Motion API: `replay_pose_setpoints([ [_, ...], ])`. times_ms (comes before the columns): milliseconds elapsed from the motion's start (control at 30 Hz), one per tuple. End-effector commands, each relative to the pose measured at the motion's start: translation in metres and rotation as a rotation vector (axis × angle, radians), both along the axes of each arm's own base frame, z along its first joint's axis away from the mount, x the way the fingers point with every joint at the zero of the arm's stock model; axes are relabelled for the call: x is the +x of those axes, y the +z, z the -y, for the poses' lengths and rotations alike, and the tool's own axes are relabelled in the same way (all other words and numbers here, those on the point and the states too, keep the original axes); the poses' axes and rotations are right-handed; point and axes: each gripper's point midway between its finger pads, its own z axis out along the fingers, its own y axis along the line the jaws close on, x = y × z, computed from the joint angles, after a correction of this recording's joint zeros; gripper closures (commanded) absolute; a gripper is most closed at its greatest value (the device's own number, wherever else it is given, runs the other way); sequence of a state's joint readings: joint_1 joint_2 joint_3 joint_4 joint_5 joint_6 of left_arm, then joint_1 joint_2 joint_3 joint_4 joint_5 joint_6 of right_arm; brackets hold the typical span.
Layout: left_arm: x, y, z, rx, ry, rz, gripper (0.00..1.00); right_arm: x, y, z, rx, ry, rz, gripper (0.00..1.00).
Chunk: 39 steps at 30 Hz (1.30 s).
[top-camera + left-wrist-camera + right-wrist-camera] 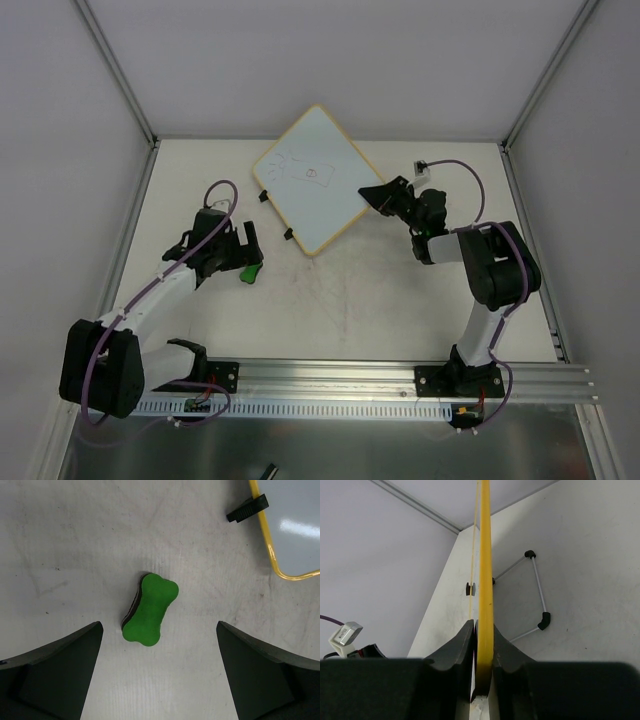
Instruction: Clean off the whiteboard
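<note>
Two arms, two grippers, one eraser, one whiteboard and two clips are in view. At the left, the left gripper (159,626) hangs over the table (350,300) with its jaws spread wide and nothing in them. The single green eraser (150,609), shaped like a bone, lies flat on the table between the fingers and touches neither; its long axis runs roughly along the gripper's reach. Just right of it, on the near-left edge of the board, sit the two black clips (264,196), one toward the left corner and one toward the near corner. The one whiteboard (313,180) is at the far middle of the table, white with a yellow-orange rim, and bears faint dark lines and a small red mark. It is a rectangle, with the near-left and far-right sides somewhat longer. It is turned like a diamond, with corners pointing far, near, left and right, and the near-to-far diagonal runs almost straight away from the arm bases. The far corner overlaps the line of the back wall in the top view. At the right corner, the right gripper (482,627) is narrowed onto the rim, one finger on each face, with the board seen edge-on between them
</note>
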<state>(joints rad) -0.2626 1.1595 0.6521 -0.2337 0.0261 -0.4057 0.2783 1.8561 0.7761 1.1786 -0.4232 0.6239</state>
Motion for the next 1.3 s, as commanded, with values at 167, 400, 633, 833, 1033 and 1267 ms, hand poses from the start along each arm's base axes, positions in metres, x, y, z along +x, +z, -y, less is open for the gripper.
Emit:
replay_pose_setpoints([
  [167,0.005,0.015,0.001,0.062,-0.036,0.058,0.01,0.003,0.038,-0.004,-0.014,-0.005,0.117,0.91],
  [400,0.005,0.005,-0.002,0.119,-0.046,0.023,0.01,0.001,0.044,-0.006,-0.022,0.003,0.131,0.97],
  [633,0.008,-0.006,-0.006,0.185,-0.06,-0.007,0.02,0.001,0.044,-0.01,-0.041,0.014,0.125,1.0],
  [833,0.007,-0.011,0.002,0.198,-0.131,-0.025,0.05,0.002,0.044,-0.013,-0.044,0.023,0.125,1.0],
  [1033,0.007,-0.01,0.008,0.191,-0.178,-0.021,0.07,0.002,0.043,-0.016,-0.041,0.034,0.12,1.0],
  [1267,0.008,-0.021,0.018,0.175,-0.233,-0.073,0.13,0.002,0.041,-0.018,-0.036,0.044,0.113,1.0],
])
